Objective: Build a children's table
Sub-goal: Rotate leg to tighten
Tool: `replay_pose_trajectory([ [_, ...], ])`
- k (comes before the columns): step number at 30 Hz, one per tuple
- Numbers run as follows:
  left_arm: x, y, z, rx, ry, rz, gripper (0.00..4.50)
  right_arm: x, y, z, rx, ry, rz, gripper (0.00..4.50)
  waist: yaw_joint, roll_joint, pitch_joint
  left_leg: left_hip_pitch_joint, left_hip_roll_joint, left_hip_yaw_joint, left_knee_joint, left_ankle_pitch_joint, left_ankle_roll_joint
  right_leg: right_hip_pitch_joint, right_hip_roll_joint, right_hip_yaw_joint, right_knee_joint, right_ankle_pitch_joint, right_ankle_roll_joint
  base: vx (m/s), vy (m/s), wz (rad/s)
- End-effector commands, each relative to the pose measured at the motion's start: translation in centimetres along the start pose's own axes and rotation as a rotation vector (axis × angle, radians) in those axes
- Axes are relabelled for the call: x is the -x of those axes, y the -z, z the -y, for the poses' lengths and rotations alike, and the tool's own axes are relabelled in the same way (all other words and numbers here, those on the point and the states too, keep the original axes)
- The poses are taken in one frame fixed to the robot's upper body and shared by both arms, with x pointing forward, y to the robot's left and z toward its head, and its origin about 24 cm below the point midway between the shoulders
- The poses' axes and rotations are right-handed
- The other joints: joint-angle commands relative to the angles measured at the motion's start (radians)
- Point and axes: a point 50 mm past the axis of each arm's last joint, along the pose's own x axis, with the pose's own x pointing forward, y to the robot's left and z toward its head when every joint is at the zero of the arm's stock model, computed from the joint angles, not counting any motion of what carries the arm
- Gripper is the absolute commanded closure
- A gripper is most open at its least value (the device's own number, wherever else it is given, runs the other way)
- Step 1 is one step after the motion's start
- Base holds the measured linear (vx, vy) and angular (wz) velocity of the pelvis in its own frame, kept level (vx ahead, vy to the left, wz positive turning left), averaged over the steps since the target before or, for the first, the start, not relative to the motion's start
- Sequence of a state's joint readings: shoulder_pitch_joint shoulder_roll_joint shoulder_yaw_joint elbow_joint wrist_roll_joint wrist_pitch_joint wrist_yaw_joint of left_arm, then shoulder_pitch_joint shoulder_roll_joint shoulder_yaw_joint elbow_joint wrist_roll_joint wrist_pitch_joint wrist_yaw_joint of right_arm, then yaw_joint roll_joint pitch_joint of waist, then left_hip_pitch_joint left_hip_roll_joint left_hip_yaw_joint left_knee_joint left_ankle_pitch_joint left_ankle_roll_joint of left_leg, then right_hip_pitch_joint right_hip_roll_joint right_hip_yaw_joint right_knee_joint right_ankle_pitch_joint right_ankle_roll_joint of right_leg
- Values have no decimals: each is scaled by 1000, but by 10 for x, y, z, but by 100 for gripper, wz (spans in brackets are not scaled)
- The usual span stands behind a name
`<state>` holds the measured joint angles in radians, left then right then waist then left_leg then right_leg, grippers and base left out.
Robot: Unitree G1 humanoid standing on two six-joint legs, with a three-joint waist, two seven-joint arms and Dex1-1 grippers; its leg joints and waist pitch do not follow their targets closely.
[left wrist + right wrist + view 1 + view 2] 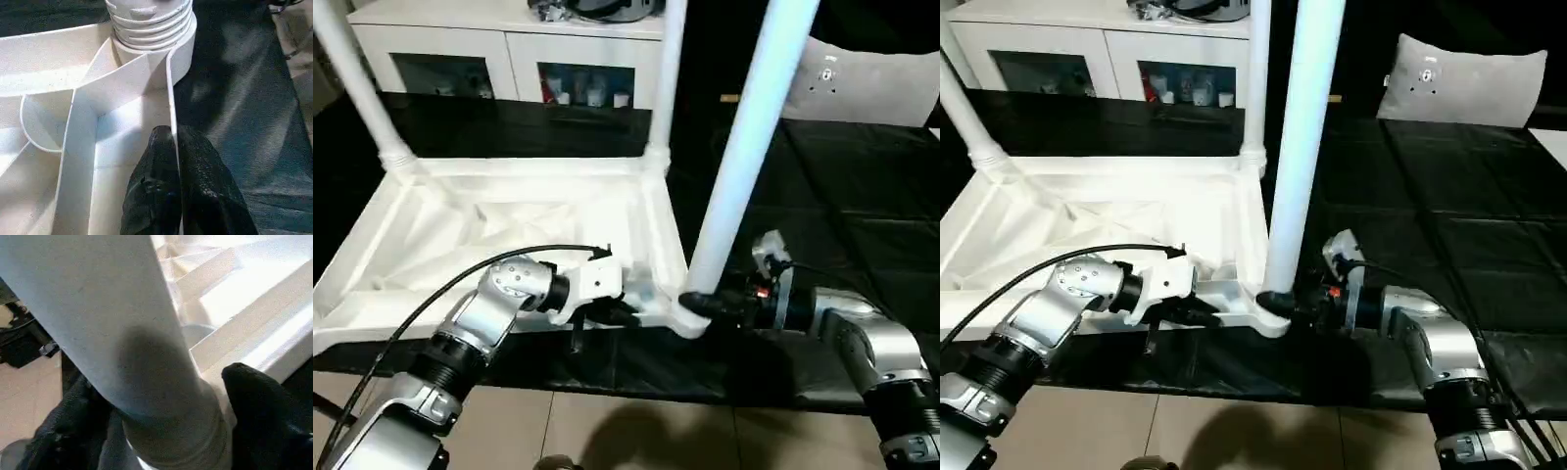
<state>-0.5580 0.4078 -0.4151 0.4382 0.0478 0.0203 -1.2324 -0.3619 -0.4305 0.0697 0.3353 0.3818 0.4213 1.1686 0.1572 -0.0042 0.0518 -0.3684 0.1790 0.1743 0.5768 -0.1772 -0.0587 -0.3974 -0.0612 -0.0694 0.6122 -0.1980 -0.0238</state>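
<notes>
White plastic table top (509,230) lies upside down; left claw (178,147) pinches its near rim, right claw (700,305) straddles the near-corner leg (744,166), which could cross-thread if tilted

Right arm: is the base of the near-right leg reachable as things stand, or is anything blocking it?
Probably yes. The right gripper already sits at the near leg, one finger on either side just above the corner socket. Nothing lies between them. The left gripper pinches the tabletop's rim, clear of it.
</notes>
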Motion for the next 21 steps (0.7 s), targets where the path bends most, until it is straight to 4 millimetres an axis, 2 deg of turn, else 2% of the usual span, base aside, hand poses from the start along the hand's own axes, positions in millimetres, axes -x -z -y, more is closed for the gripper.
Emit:
replay_pose_trajectory([
  [1, -10, 4, 11, -20, 102, -36, 450, -1, 1, -1, -7, -19, -10, 126, 0, -15, -65, 10, 60, -13, -56, -130, 61, 50, -96, 52, -70, -174, -186, 0, 0, 0],
  [5, -10, 4, 11, -20, 107, -34, 450, -2, 3, -1, -9, -34, -19, 157, 4, -17, -66, 9, 58, -13, -54, -118, 59, 51, -96, 52, -68, -163, -180, 0, 0, 0],
  [10, -10, 5, 11, -13, 101, -34, 450, -2, 6, -3, -20, -53, -30, 172, 6, -19, -66, 10, 58, -12, -53, -117, 62, 51, -96, 52, -68, -158, -181, 0, 0, 0],
  [18, -12, 5, 12, 22, 82, -3, 450, -2, 13, -8, -47, -60, -26, 176, 9, -19, -67, 11, 59, -14, -55, -134, 52, 50, -96, 52, -70, -173, -175, 0, 0, 0],
  [19, -15, 2, 13, 49, 59, 27, 450, -4, 14, -8, -55, -34, 5, 176, 9, -16, -67, 12, 60, -15, -55, -141, 49, 49, -95, 52, -70, -175, -176, 0, 0, 0],
  [21, -16, 1, 13, 62, 44, 41, 450, -6, 14, -9, -58, -15, 23, 177, 7, -19, -65, 12, 60, -15, -57, -154, 42, 49, -96, 52, -73, -176, -178, 0, 0, 0],
])
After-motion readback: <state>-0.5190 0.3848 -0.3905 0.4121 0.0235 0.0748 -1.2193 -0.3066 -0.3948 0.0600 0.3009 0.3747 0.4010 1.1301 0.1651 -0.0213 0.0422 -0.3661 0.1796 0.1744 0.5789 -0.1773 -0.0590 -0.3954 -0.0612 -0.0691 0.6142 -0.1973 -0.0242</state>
